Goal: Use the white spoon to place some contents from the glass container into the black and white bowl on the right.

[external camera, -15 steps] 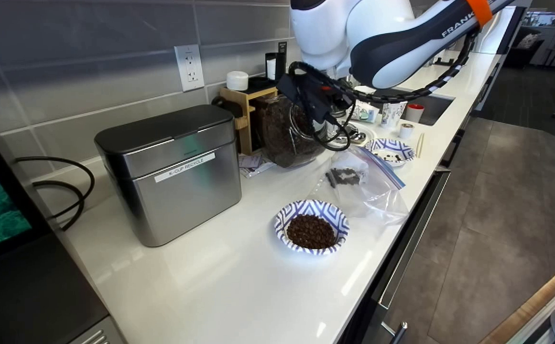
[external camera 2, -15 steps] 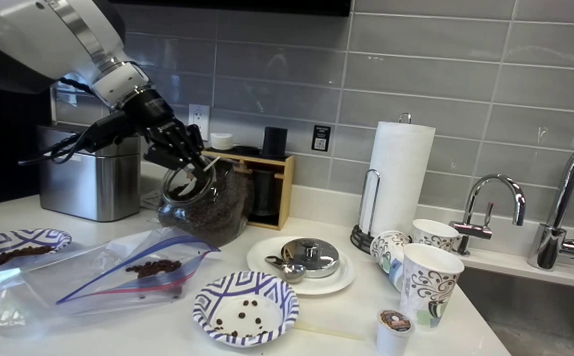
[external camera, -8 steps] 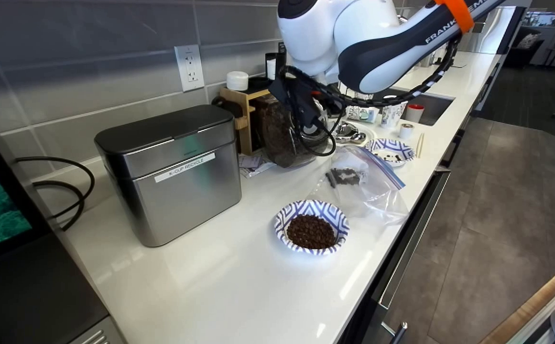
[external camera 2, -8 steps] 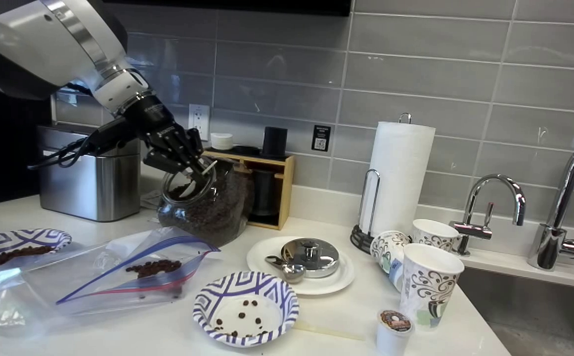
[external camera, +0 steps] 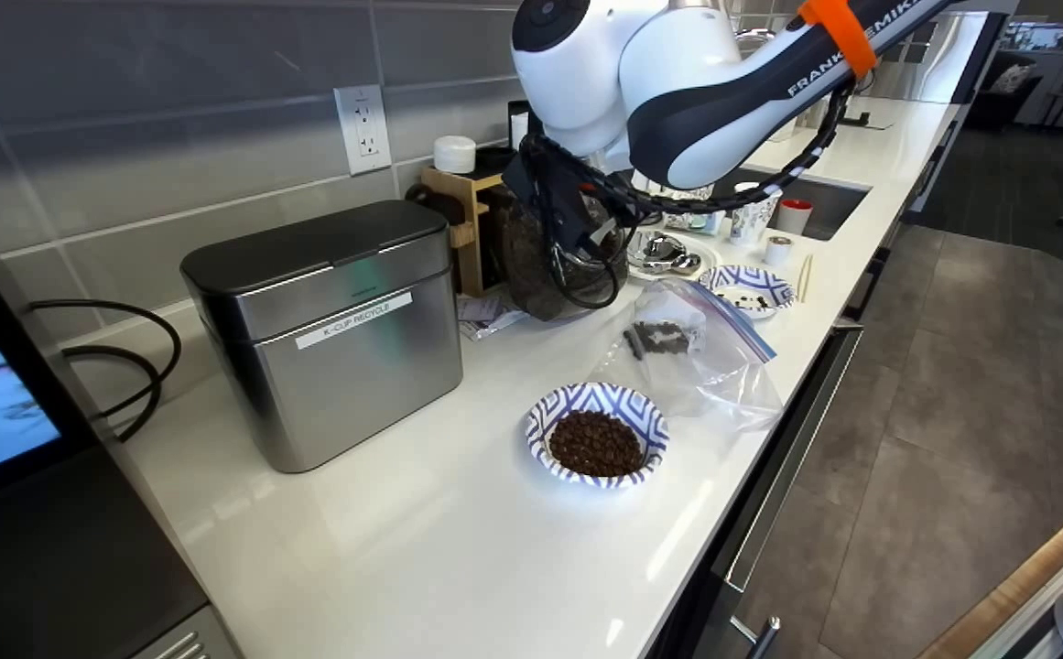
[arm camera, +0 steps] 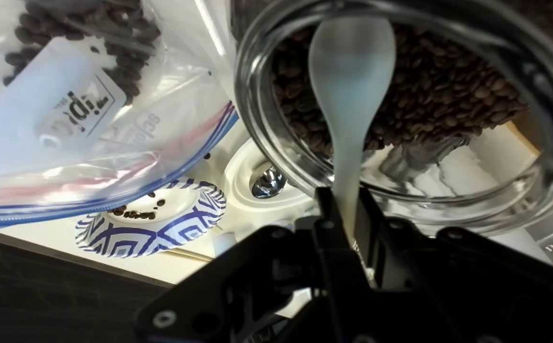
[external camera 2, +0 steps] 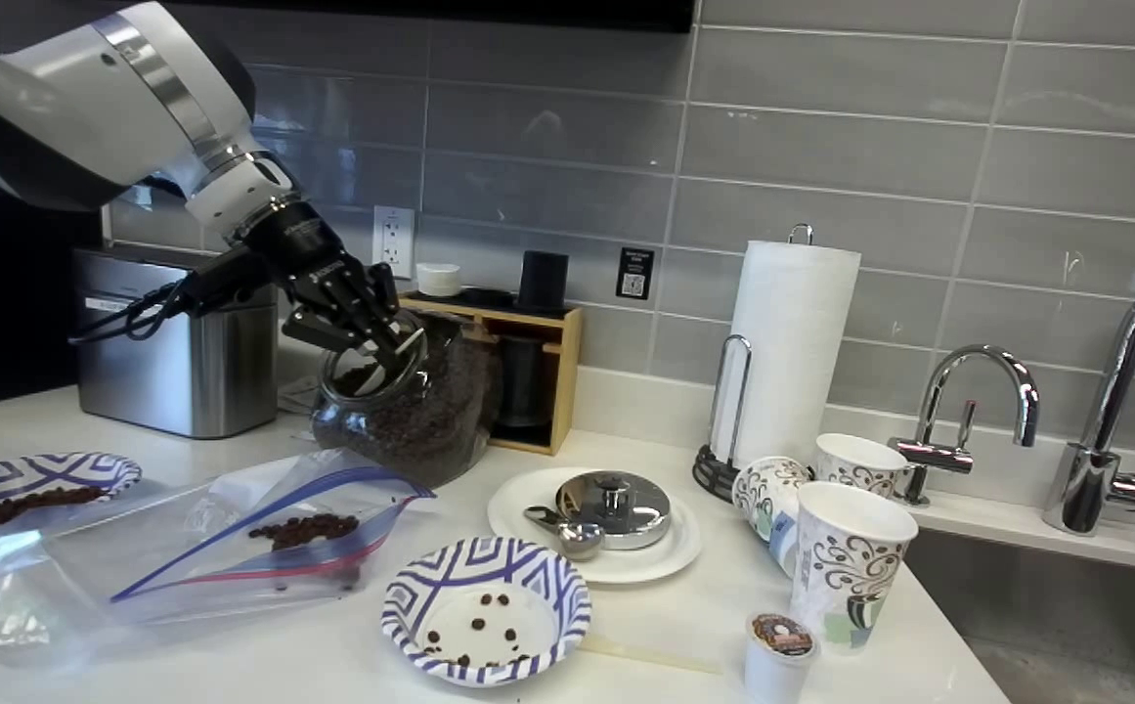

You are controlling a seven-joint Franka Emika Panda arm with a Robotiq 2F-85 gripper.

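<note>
Spoon of white plastic (arm camera: 350, 128) is clamped by its handle in the black end effector (arm camera: 346, 197), scoop free at the mouth of the far, rounded clear-glass jar (external camera 2: 435, 411); the mouth slants, presumably easing entry.

In an exterior view, the zip bag (external camera 2: 205, 552) lies before the glass jar (external camera 2: 386, 435), between left paper bowl (external camera 2: 49, 471) and right paper bowl (external camera 2: 455, 608).

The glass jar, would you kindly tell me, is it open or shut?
Open: in the wrist view, the glass jar has its mouth uncovered, and dark beans show plainly inside.
</note>
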